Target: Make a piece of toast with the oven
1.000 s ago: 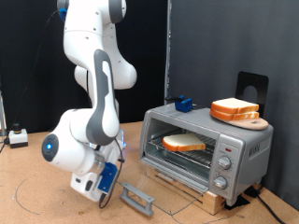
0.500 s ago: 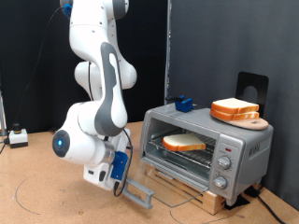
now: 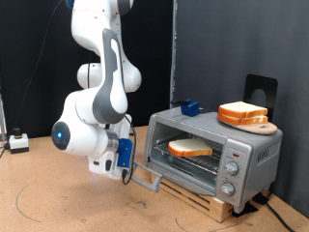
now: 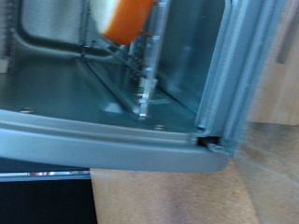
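The piece of toast lies flat on the wire rack inside the oven, pale face up with its brown crust showing through the open front. In the wrist view an orange-brown edge of the toast shows above the rack's wires, with the oven's grey floor below. The oven stands on a wooden board at the exterior view's right, its knobs down the right panel. On its roof sits a stack of bread slices on a round wooden plate.

The door is now part-way up; a second ago it lay low and flat near the table. The gripper has risen with it and moved closer to the oven's front, pressing against the door's handle edge. Whether its fingers are spread or clenched cannot be told.
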`<state>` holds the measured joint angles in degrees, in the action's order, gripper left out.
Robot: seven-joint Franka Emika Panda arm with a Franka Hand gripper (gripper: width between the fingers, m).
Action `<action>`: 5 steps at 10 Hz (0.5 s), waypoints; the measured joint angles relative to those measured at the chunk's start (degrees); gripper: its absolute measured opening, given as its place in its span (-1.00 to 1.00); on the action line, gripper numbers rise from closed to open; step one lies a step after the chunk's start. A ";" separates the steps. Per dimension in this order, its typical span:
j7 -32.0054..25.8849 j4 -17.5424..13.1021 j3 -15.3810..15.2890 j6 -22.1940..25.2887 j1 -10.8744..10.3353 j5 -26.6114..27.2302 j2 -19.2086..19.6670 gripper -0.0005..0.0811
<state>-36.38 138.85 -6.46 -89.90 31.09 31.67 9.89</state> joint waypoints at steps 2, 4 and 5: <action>-0.24 0.67 -0.31 1.33 -0.08 -0.36 -2.57 1.00; -0.82 0.76 -0.35 5.23 -0.08 -0.38 -4.99 1.00; -1.67 0.91 -0.51 7.48 -0.11 -0.34 -6.29 1.00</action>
<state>-38.05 139.76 -6.97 -82.43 30.98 31.33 3.60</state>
